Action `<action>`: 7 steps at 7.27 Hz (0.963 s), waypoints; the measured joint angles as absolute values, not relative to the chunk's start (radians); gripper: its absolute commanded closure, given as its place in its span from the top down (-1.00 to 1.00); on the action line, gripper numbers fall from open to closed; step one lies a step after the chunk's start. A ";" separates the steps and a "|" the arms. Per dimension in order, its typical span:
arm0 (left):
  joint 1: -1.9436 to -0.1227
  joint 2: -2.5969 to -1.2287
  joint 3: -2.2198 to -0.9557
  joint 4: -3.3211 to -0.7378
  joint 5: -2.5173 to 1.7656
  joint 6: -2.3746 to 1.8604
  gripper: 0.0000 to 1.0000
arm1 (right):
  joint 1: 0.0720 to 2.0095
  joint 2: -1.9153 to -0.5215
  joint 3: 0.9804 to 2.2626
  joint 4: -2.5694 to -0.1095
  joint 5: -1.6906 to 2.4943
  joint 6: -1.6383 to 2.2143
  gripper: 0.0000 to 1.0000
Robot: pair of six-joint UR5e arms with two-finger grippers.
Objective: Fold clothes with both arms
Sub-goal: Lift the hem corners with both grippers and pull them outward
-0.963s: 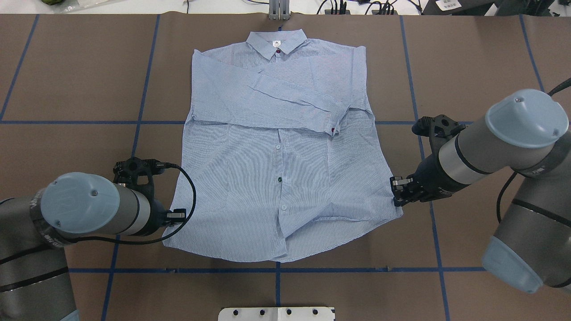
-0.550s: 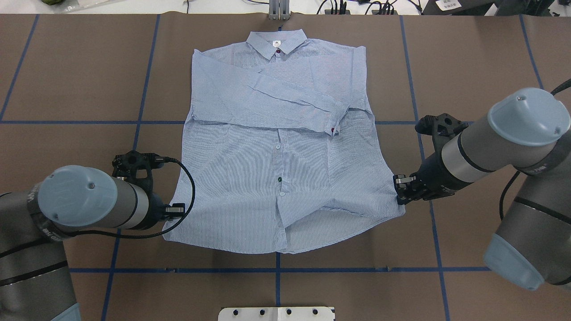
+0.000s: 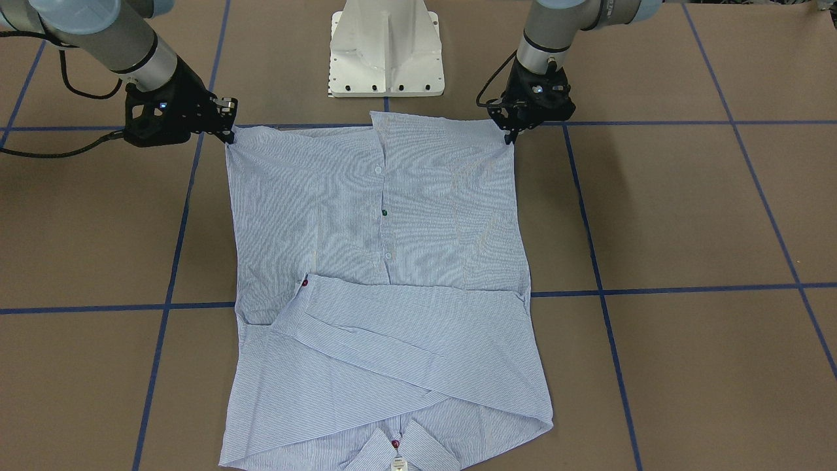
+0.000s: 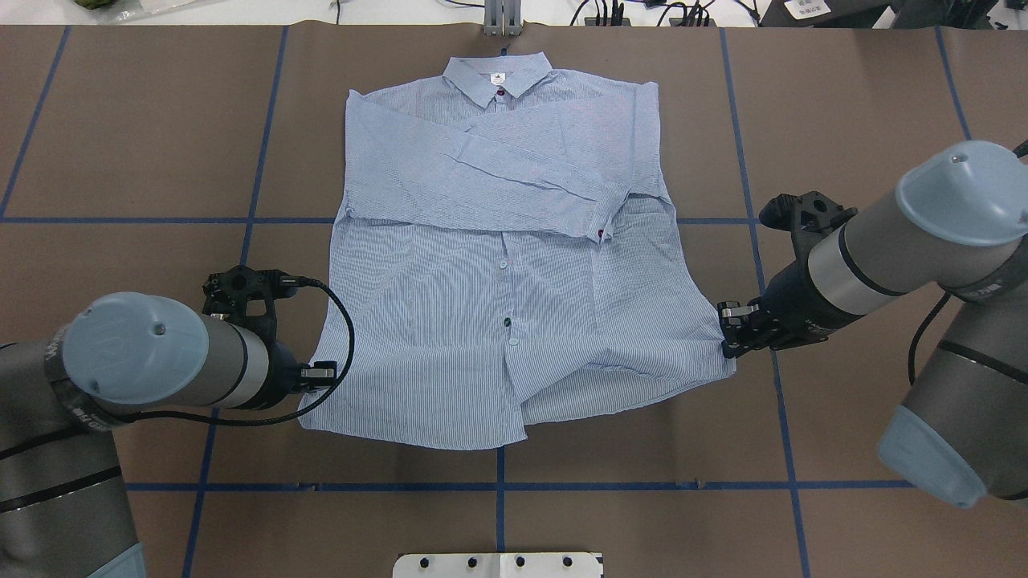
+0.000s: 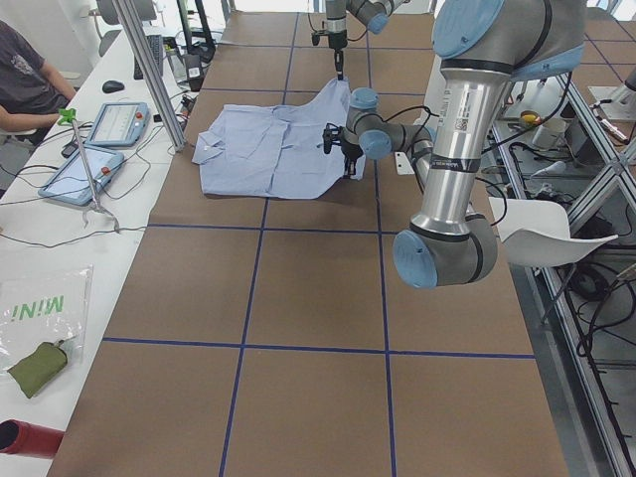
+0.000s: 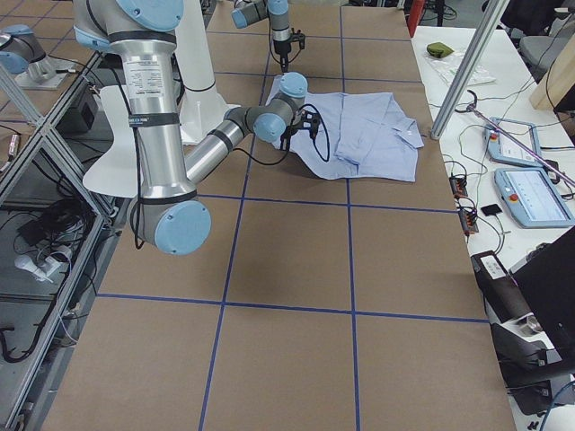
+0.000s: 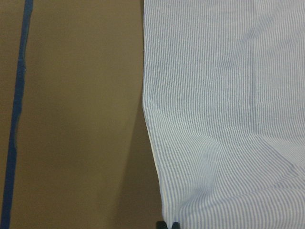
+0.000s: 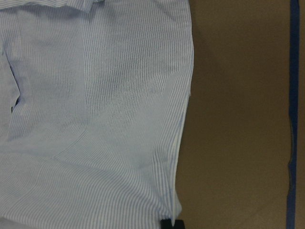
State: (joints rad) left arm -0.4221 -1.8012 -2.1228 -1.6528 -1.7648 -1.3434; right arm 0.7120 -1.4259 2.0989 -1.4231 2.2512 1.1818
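Note:
The light blue striped shirt (image 4: 498,265) lies face up on the brown table, collar (image 4: 498,76) at the far side, sleeves folded across the chest. My left gripper (image 4: 321,374) is shut on the shirt's near left hem corner. My right gripper (image 4: 728,334) is shut on the near right hem corner. Both corners are raised slightly, so the hem sags between them. In the front view the left gripper (image 3: 510,136) and the right gripper (image 3: 229,134) hold the two hem corners. The wrist views show striped cloth (image 7: 214,119) (image 8: 95,119) pinched at the fingertips.
The white pedestal base (image 3: 386,46) stands just behind the hem. Blue tape lines (image 4: 498,486) grid the brown table. A side bench with tablets (image 5: 99,149) and a seated person (image 5: 25,79) lies beyond the collar end.
Both grippers have moved away from the robot's base with the hem corners, drawing the near hem towards the collar. The right gripper has also shifted slightly outward.

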 measured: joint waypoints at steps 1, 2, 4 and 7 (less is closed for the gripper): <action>-0.424 -1.804 -2.145 -1.654 -1.774 -1.343 -1.00 | 0.729 -1.425 2.102 -1.420 2.283 1.181 -1.00; -0.424 -1.804 -2.176 -1.653 -1.801 -1.342 -1.00 | 0.746 -1.426 2.110 -1.416 2.316 1.181 -1.00; -0.427 -1.796 -2.246 -1.649 -1.856 -1.336 -1.00 | 0.774 -1.447 2.145 -1.410 2.370 1.181 -1.00; -0.425 -1.788 -2.336 -1.647 -1.914 -1.321 -1.00 | 0.790 -1.545 2.238 -1.357 2.454 1.185 -1.00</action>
State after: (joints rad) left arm -0.4255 -1.7885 -2.3357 -1.6475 -1.9143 -1.3211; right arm 0.7902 -1.5454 2.2377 -1.3572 2.4537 1.1849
